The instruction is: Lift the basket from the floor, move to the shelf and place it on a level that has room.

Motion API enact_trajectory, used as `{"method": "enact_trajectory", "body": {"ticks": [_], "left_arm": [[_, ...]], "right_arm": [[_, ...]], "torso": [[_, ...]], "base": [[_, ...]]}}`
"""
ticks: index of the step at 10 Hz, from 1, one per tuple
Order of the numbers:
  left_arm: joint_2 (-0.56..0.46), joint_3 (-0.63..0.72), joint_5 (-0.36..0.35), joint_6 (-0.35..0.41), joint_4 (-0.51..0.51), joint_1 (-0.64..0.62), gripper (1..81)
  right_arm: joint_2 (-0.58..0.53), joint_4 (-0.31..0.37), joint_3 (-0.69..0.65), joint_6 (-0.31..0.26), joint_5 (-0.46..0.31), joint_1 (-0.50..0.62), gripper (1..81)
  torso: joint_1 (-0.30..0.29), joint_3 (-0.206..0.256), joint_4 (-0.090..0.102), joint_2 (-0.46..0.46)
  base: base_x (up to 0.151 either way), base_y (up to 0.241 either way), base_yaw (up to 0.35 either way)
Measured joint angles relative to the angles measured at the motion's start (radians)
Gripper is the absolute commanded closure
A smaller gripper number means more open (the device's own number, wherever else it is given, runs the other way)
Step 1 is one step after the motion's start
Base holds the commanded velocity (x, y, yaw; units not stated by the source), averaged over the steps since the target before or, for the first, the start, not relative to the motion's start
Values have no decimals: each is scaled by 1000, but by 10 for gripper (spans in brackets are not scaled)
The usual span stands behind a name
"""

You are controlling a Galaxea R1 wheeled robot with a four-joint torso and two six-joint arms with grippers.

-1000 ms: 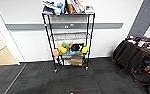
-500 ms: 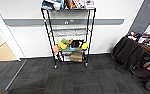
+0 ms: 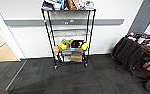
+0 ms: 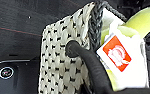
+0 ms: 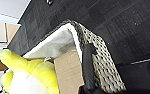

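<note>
Since a second ago the shelf has kept about the same size and place in the head view, which reads as the camera hardly closing in on it. Both wrist views show the basket close up, its woven side and dark rim above the dark carpet floor, with a yellow and white soft toy and a red-tagged item poking out. A dark finger of the left gripper lies against the basket's side, and a dark finger of the right one hooks over the rim, so each claw seems to hold the basket. Lifting looks done and the approach is under way. Placing remains: the wire level below the book-laden top tier looks bare, while lower tiers are crowded.
</note>
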Motion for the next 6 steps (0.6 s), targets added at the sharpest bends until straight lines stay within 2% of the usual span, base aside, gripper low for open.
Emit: {"method": "enact_trajectory", "body": {"ticks": [4,6], "left_arm": [[5,0,5,2,0,13,811],[5,0,-2,3,0,15,811]], "right_arm": [[-5,0,0,0,-7,-15,811],[-6,0,0,0,-4,-17,811]], "torso": [[-2,115,0,0],[-11,143,0,13]], "base": [[0,0,0],[0,0,0]]}}
